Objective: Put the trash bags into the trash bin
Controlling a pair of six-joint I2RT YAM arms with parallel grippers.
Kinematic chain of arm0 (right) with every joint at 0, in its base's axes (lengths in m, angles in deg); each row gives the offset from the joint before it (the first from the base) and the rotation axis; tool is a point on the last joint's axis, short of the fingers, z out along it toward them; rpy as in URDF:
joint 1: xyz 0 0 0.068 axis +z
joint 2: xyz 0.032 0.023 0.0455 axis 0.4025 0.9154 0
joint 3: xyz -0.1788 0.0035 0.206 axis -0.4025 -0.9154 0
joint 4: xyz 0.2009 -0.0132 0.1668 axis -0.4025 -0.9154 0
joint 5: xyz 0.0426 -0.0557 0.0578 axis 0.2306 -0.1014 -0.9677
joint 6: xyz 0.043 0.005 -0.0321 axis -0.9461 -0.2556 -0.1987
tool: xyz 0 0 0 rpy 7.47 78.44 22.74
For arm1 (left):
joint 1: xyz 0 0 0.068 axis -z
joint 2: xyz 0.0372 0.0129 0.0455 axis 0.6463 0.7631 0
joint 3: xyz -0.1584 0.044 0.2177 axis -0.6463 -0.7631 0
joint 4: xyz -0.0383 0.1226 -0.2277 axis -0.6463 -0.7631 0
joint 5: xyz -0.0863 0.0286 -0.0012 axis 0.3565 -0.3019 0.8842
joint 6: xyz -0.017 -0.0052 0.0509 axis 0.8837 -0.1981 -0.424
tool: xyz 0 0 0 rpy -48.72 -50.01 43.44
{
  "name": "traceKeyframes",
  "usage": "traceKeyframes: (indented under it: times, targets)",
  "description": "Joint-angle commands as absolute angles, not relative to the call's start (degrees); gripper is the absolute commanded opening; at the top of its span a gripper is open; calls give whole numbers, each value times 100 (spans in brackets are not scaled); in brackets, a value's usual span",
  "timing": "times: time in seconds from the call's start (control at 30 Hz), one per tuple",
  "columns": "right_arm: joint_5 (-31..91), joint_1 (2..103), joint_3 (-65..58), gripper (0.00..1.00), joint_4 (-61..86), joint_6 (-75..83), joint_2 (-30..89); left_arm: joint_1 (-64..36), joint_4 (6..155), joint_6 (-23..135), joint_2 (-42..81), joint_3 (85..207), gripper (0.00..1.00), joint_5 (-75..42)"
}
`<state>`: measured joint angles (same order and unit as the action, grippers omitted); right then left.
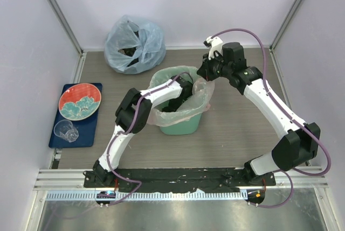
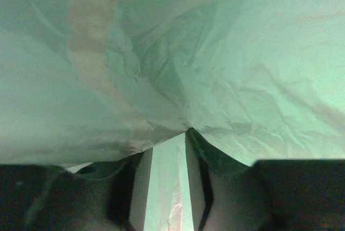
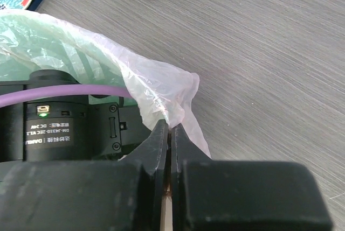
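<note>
Where the grey-brown wood-grain table (image 1: 232, 134) fills my overhead view, the mint-green plastic waste bin (image 1: 180, 127) stands upright near its middle, mouth facing up. The thin, crinkly pale-pink translucent plastic bag (image 1: 205, 88) sits inside it as a liner. Its long axis runs straight down into the bin, its open end points up, and its edge is folded out over the rim on the near and right sides. One loose corner juts out past the right rim and points away from the bin.

A bulging pale-blue translucent plastic bag (image 1: 135, 42) rests against the far wall, apart from the bin. At the left edge lies a navy rectangular tray (image 1: 89, 128), its long side running near to far. It carries a round red plate with a teal pattern (image 1: 80, 102).

My right gripper (image 3: 170, 128) has its fingers pressed together, pinching the pink bag (image 3: 161, 88) at that jutting corner, just outside the rim. My left gripper (image 2: 168, 150) is down inside the bin, fingers parted, with a strip of the film (image 2: 172, 53) showing in the gap.

A small clear plastic cup (image 1: 66, 130) lies on the tray's near end.
</note>
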<state>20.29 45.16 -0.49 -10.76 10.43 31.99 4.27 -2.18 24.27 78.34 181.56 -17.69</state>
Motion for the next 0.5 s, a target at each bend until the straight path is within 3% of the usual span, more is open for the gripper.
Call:
traceKeyframes:
  times: [0.0, 0.47]
  targets:
    - [2413, 4570, -45, 1, -1111, 1150, 3133, 307, 38, 2399, 7630, 17872, 40, -1736]
    - [3117, 4781, -221, 1, -918, 1176, 2860, 316, 1338, 2461, 6180, 17117, 43, -1683]
